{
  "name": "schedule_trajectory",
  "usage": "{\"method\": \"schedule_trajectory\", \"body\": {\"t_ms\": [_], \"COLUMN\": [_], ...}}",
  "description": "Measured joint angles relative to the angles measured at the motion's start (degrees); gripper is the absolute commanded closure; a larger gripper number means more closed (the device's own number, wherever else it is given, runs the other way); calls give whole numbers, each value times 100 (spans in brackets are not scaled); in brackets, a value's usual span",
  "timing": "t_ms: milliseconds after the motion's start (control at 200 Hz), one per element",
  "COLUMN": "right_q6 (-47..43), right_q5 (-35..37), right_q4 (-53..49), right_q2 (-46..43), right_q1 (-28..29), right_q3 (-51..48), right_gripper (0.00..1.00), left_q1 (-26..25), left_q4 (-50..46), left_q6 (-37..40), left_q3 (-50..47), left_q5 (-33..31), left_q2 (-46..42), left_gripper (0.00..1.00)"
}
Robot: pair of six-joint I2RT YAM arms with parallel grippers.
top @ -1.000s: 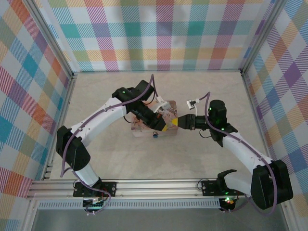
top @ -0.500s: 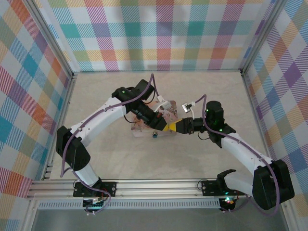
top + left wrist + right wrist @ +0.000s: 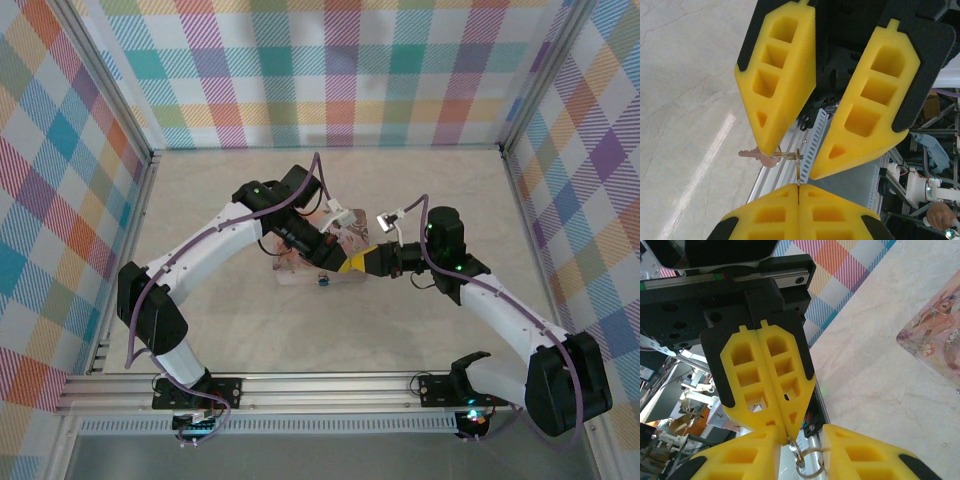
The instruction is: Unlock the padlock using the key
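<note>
1. the left claw (image 3: 798,187) was fully shut on the key ring (image 3: 798,167), pinching the wire edge-on at its tips. this left the key (image 3: 754,153) hanging free beyond the pads, where a second claw could reach it.
2. the right claw (image 3: 792,161) faced the left one tip to tip, above the table (image 3: 685,100) by the right end of the pink tin (image 3: 932,332). its jaws stood partly open and gripped nothing. one finger (image 3: 775,100) touched the key near its head, and the other stood clear on the opposite side of the ring.
3. judgement: this arrangement served a handover. a hold on the ring gives no control over where the blade points, so the key needed a firm grip on its head before insertion.
4. the padlock (image 3: 322,281), as far as it could be made out, was the small blue item hanging at the near edge of the tin. neither claw held it. it was too small to confirm any detail.
5. risk: the key could swing on the ring when the jaws meet it.
</note>
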Motion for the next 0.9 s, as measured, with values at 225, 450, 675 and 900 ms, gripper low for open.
{"method": "schedule_trajectory", "body": {"t_ms": [225, 450, 675, 900], "right_q6": [-173, -304, -437, -501], "right_q5": [2, 2, 232, 616], "right_q4": [-262, -376, -549, -656], "right_q2": [-48, -214, -496, -1016], "right_q1": [7, 7, 7, 7], "right_q3": [0, 0, 0, 0], "right_gripper": [83, 100, 100, 100], "left_q1": [0, 0, 142, 898], "left_q4": [37, 28, 468, 1578], "left_q6": [2, 28, -295, -1270], "left_q3": [0, -2, -162, -1049], "left_q5": [-7, -2, -74, -354], "left_q2": [-4, -72, -247, -1113], "left_gripper": [100, 100, 58, 45]}}
